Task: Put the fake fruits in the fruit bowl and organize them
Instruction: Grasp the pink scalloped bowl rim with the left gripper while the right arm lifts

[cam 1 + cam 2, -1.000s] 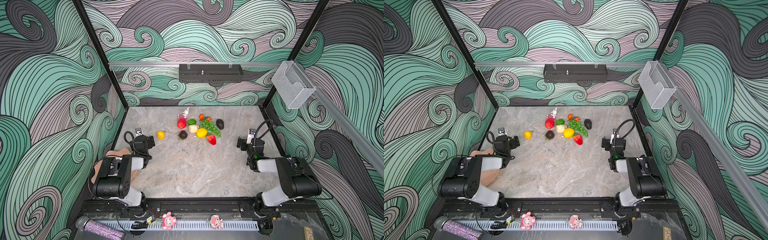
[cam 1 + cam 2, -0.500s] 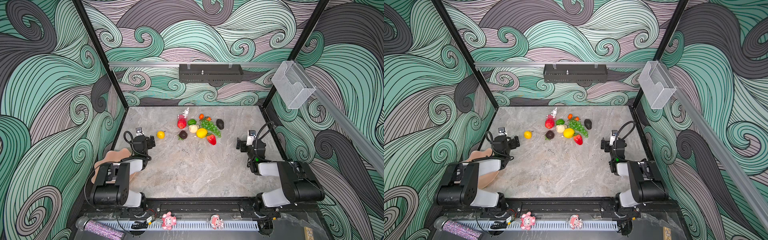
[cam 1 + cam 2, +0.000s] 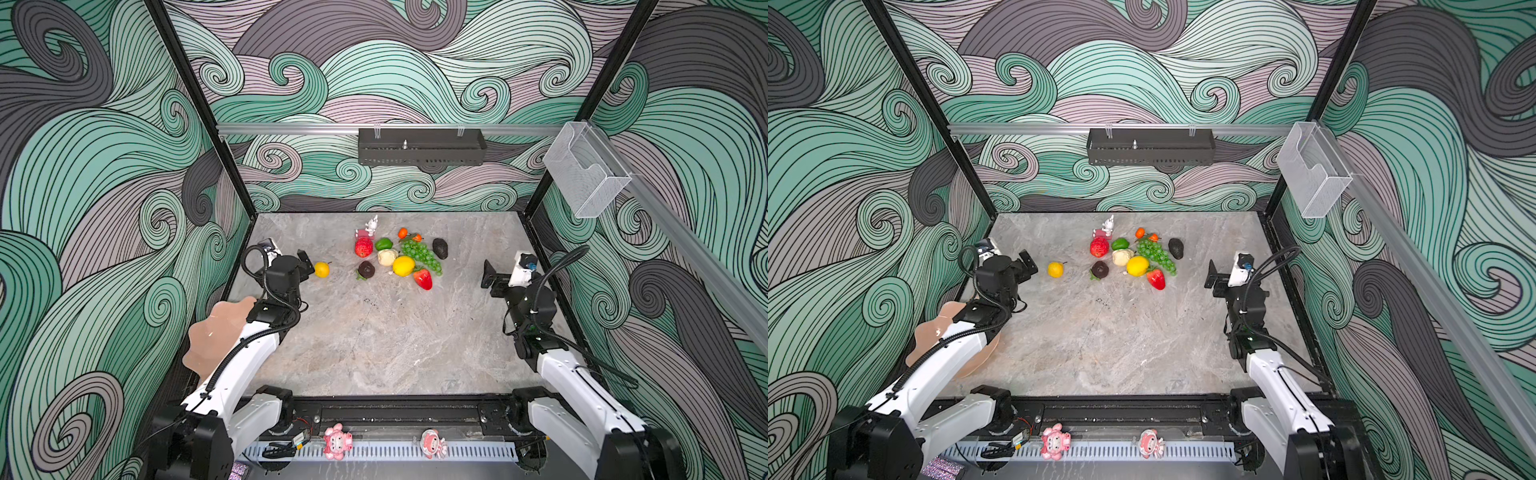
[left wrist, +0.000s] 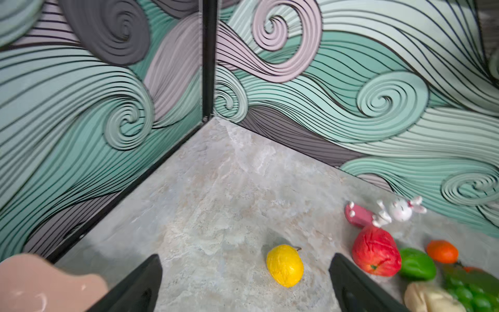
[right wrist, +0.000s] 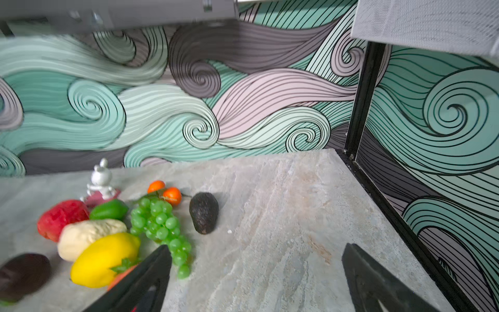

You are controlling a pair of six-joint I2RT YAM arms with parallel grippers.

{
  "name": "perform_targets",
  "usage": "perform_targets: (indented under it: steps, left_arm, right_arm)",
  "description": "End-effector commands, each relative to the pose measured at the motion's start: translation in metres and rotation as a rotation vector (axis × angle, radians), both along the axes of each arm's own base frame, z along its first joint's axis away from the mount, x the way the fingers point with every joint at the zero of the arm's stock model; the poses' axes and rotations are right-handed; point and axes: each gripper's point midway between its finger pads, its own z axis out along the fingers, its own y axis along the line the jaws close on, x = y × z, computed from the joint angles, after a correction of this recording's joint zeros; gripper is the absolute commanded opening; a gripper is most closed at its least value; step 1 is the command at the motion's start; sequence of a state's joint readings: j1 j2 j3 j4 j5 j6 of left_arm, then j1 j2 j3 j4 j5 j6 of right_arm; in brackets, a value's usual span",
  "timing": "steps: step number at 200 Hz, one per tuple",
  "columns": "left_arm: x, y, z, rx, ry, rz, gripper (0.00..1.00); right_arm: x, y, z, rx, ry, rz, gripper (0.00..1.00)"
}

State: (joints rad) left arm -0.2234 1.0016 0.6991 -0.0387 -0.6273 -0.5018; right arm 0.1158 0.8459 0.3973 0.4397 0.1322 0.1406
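The fake fruits lie on the marble floor at the back. The cluster holds a red apple [image 3: 363,247], a green grape bunch [image 3: 419,253], a dark avocado [image 3: 439,248], a yellow lemon [image 3: 403,266] and a strawberry [image 3: 423,279]. A small lemon [image 3: 322,269] [image 4: 285,265] lies alone to the left. My left gripper [image 3: 302,266] [image 4: 245,260] is open just left of it, touching nothing. The salmon fruit bowl [image 3: 214,332] [image 3: 932,338] sits at the left wall, partly under my left arm. My right gripper [image 3: 489,277] [image 5: 258,250] is open and empty, right of the cluster.
A pink-and-white rabbit figurine [image 3: 371,226] stands behind the apple. A black tray [image 3: 422,146] hangs on the back wall and a clear basket [image 3: 584,174] on the right rail. Two pink dolls [image 3: 337,441] sit on the front rail. Black frame posts mark the corners.
Both arms have drawn back and risen. The left gripper has moved away from the lone lemon. Both grippers stay open, and no fruit has moved.
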Motion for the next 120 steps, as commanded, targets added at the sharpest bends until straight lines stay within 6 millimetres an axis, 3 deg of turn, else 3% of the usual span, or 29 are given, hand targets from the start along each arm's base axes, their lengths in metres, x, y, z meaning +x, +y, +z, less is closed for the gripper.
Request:
perform_targets:
  steps: [1,22,49,120]
  left_arm:
    - [-0.054,0.034,-0.020,-0.019,0.070,0.300,0.99]
    - [-0.070,0.042,-0.025,0.010,0.073,0.329,0.99]
    - [-0.085,0.058,-0.052,0.020,0.188,0.417,0.99]
    - [-0.082,0.094,-0.102,-0.057,0.461,0.575,0.99]
  right_arm:
    - [-0.022,-0.011,-0.021,0.255,0.151,-0.099,0.99]
    - [-0.043,-0.015,-0.035,0.413,0.177,-0.144,0.99]
    - [-0.053,0.001,-0.040,0.433,0.189,-0.041,0.99]
    - [-0.063,0.009,-0.067,0.390,0.328,-0.012,0.99]
